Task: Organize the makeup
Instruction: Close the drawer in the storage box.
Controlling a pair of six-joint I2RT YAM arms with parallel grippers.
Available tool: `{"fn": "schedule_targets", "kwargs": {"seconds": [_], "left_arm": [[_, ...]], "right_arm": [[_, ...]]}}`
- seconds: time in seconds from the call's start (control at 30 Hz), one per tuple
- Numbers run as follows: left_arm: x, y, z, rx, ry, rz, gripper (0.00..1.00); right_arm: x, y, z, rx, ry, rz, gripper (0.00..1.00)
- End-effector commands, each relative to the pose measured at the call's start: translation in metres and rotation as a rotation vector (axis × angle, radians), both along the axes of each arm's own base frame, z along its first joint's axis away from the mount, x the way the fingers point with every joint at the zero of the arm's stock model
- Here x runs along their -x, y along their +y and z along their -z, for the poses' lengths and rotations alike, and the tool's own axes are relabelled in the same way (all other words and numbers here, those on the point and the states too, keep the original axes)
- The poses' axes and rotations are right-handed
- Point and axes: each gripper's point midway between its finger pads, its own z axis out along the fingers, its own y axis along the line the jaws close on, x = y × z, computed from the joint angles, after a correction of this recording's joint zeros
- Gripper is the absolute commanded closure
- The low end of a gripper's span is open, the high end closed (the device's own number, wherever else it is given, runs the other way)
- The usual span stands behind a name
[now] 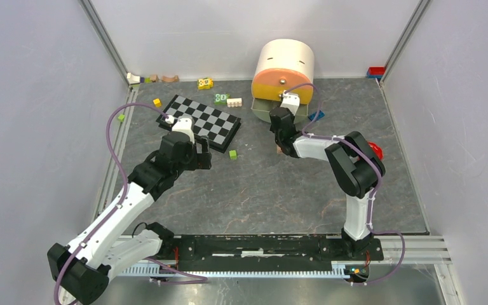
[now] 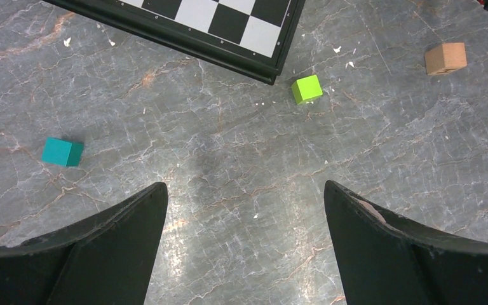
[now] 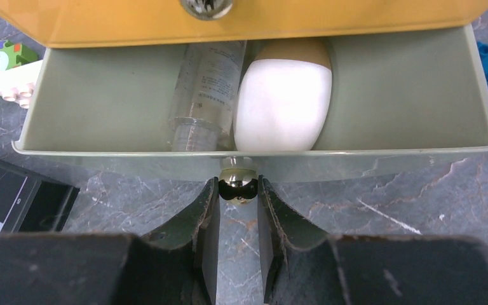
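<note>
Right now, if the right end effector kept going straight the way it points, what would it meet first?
The drawer knob, pinched between the right end effector's fingers; just behind it, the front wall of the grey-green drawer. The clear tube and white sponge lie beyond that wall, probably out of reach.

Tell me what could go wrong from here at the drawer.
1. The right end effector pinches only the small round knob with its fingertips; a skewed push or pull could slip off it.
2. The egg-shaped sponge bulges high beside the clear tube in the open drawer; it might catch under the orange front above when the drawer slides in.
</note>
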Motion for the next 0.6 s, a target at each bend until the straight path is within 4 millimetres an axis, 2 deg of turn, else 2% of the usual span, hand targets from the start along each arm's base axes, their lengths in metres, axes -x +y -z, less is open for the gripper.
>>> {"fn": "schedule_targets", "kwargs": {"seconds": [0.0, 0.3, 0.57], "left_arm": [[-0.006, -0.003, -0.007, 0.002, -0.035, 0.024, 0.02], [-0.008, -0.003, -0.005, -0.011, -0.026, 0.023, 0.02], [-0.009, -0.002, -0.005, -0.019, -0.028, 0.016, 0.01]], "right_arm": [[-0.029, -0.003, -0.044, -0.026, -0.185, 0.02, 0.82], [-0.045, 0.001, -0.038, -0.033, -0.259, -0.026, 0.75], [-0.058, 0.003, -0.047, -0.041, -0.357, -0.019, 0.73]]}}
